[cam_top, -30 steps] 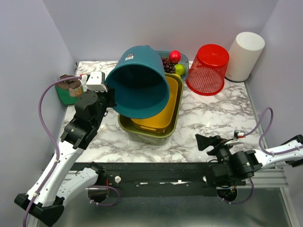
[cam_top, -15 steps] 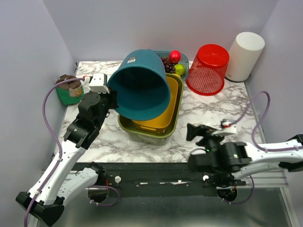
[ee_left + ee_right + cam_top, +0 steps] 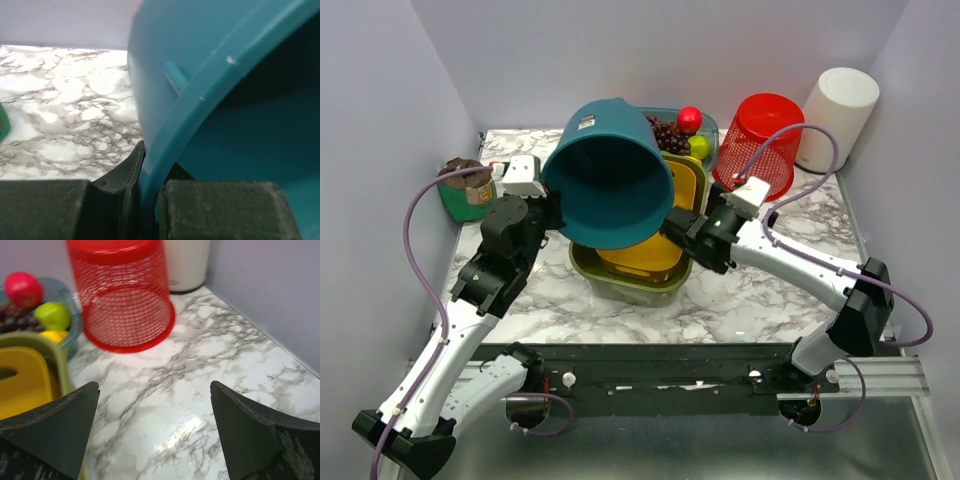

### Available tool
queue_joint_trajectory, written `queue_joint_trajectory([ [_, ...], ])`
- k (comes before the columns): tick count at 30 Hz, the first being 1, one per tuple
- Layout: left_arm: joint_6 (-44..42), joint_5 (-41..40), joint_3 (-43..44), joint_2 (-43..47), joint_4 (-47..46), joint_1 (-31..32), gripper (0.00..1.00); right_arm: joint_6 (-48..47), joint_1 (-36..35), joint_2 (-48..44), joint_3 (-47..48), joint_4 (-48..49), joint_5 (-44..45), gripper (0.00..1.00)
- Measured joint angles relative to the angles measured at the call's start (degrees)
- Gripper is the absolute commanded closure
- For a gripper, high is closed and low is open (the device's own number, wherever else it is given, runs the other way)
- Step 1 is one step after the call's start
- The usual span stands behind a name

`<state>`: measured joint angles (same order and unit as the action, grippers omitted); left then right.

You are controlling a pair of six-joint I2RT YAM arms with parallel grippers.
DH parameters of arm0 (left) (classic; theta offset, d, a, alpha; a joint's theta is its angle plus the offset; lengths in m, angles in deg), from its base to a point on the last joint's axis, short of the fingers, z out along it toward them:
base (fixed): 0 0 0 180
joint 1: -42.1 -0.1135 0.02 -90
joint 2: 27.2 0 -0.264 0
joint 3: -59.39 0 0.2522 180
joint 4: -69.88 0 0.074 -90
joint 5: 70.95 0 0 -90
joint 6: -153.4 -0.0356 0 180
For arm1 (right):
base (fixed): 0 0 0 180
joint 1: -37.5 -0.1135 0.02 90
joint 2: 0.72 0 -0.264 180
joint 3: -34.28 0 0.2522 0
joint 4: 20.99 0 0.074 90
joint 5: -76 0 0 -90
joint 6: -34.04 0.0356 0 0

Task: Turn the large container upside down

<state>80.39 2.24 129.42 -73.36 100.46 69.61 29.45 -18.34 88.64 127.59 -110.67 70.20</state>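
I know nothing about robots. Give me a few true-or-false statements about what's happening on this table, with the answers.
1. The left gripper pinches the rim of the teal bucket. True.
2. The teal bucket stands upright on the table. False: it is tipped on its side, with its opening facing the overhead camera.
3. The right gripper is clamped on the red mesh basket. False: its jaws are wide open and hold nothing, beside the yellow tub.
4. The red mesh basket sits upside down. True.

The right end effector [image 3: 672,227] has swung up beside the teal bucket [image 3: 610,190].
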Motion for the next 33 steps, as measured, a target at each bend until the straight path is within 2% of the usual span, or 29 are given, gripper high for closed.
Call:
queue_joint_trajectory([
  [6,-0.4,-1.0,0.1,0.7,1.1,-0.2,1.00,3.1,17.9,1.0,4.1,-0.6,-0.1,0.00],
  [8,-0.5,-0.3,0.2,0.6,1.1,0.1,1.00,4.3,21.4,2.0,7.0,-0.6,0.0,0.00],
  [17,-0.7,-0.1,0.4,-1.0,1.2,0.0,1.00,9.3,26.7,9.1,22.3,-0.9,0.0,0.00],
  [24,-1.1,-0.1,1.2,-1.2,1.4,0.0,1.00,8.0,29.7,20.7,38.1,-0.6,0.1,0.00],
  [29,-1.1,-0.1,1.3,-1.1,1.3,0.0,1.00,0.7,32.8,26.4,45.4,-0.3,0.0,0.00],
  [33,-1.1,-0.1,1.3,-1.1,1.3,0.0,1.00,-14.6,36.0,24.8,43.8,2.5,0.1,0.00],
])
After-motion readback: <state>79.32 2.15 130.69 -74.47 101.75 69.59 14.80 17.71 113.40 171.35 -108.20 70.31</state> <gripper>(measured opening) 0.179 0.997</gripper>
